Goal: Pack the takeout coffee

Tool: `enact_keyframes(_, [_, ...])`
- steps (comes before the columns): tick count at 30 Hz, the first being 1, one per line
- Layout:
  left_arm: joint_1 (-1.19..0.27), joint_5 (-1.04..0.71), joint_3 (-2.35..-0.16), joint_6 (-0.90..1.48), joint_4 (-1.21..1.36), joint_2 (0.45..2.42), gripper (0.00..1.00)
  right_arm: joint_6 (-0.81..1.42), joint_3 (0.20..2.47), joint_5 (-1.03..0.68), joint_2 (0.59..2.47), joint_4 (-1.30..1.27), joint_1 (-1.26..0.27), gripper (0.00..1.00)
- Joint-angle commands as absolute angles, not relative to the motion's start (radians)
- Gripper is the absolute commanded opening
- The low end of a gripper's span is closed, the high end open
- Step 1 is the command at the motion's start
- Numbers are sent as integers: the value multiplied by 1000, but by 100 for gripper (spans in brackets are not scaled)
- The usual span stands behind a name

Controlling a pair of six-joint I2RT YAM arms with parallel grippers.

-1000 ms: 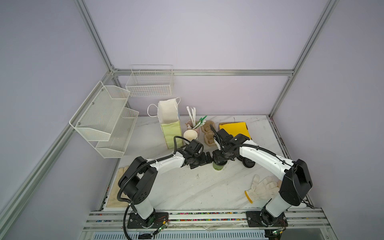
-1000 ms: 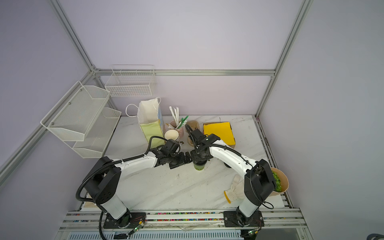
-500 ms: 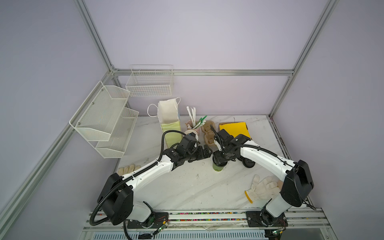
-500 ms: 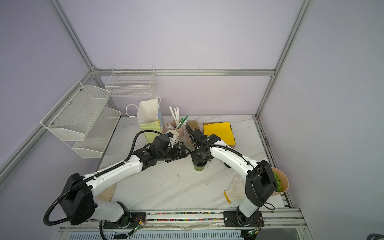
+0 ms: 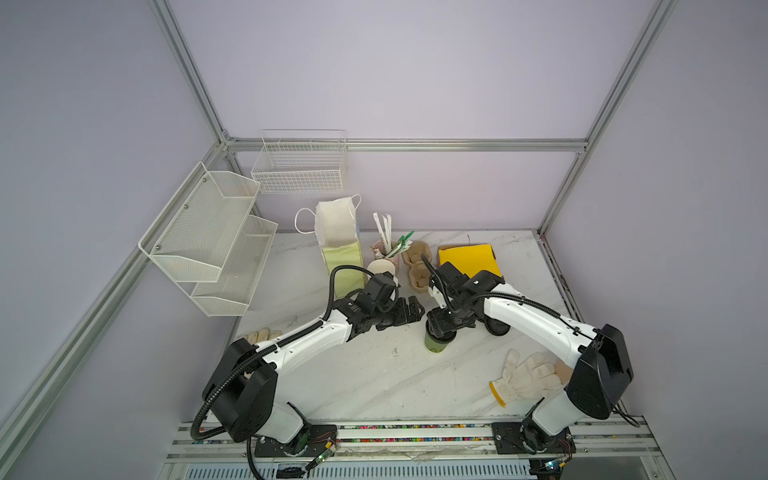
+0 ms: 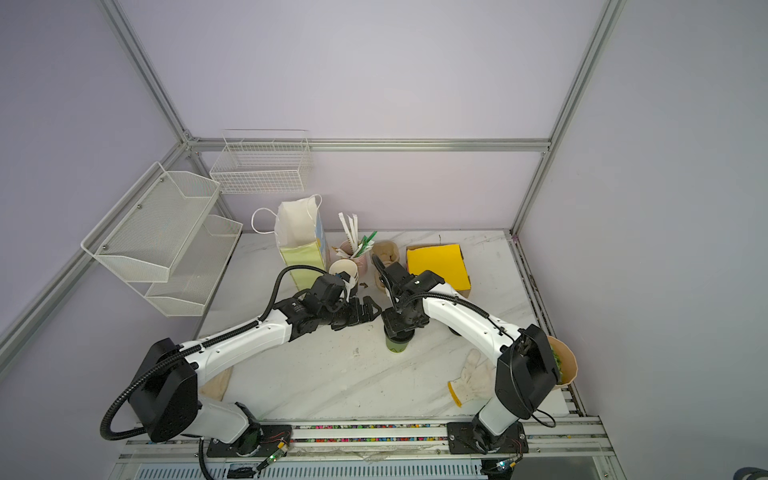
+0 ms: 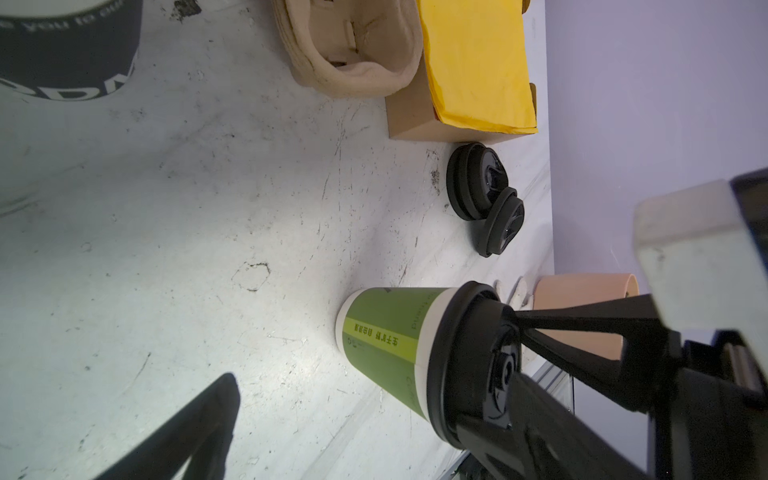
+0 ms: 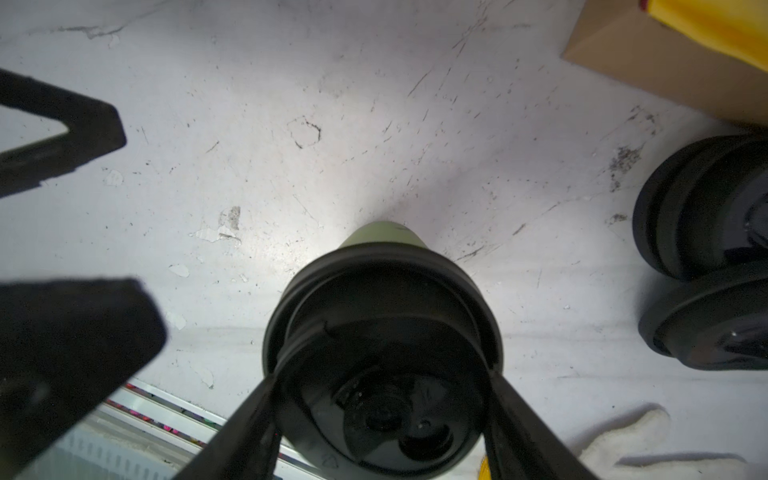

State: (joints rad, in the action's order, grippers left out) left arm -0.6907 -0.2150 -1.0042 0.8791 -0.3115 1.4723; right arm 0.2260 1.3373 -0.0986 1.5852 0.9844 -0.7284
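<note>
Two arms meet over the middle of the tabletop (image 5: pixel 374 374). The takeout coffee (image 5: pixel 434 345) stands upright there with a black lid (image 7: pixel 469 365) seated on its rim, and in both top views it sits directly under the right gripper (image 5: pixel 442 326).

In the right wrist view, the right jaws pinch the black lid from two opposite sides, their fingers (image 8: pixel 245 419) touching its raised crown. The left gripper (image 5: pixel 411 311) hovers just beside the cup without touching it, its jaws spread wide and holding nothing.

Step in hand, as I judge it: the lidding is done or nearly so, and the cup is not yet packed. The open paper bag (image 5: pixel 340 262) stands at the back, well apart from the cup, with the pulp carriers (image 5: pixel 417 266) near it. Three spare lids (image 5: pixel 496 326) lie beside the right arm.

The next move calls for a secure hold. A lift by the lid alone may pull it off — I would take the cup by its body, perhaps with the free left jaws. I would then keep it upright and lower it straight through the bag's mouth.
</note>
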Motion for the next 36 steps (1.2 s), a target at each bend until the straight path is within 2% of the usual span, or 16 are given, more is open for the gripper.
enact_keyframes(1, [-693,-272,-943,870,-256,1438,100,217,1314,-141,1580,1063,-746,63])
enact_keyframes(9, [-693,-380,-855,894,-155,1423,100,215,1312,-124,1590,1060,-770,64])
enact_keyframes(13, [-692,-370,-811,893,-138,1378,100,213,1315,-106,1601,1062,-782,64])
enact_keyframes(36, [-693,-383,-770,898,-97,1474,100,210,1314,-71,1618,1069,-834,64])
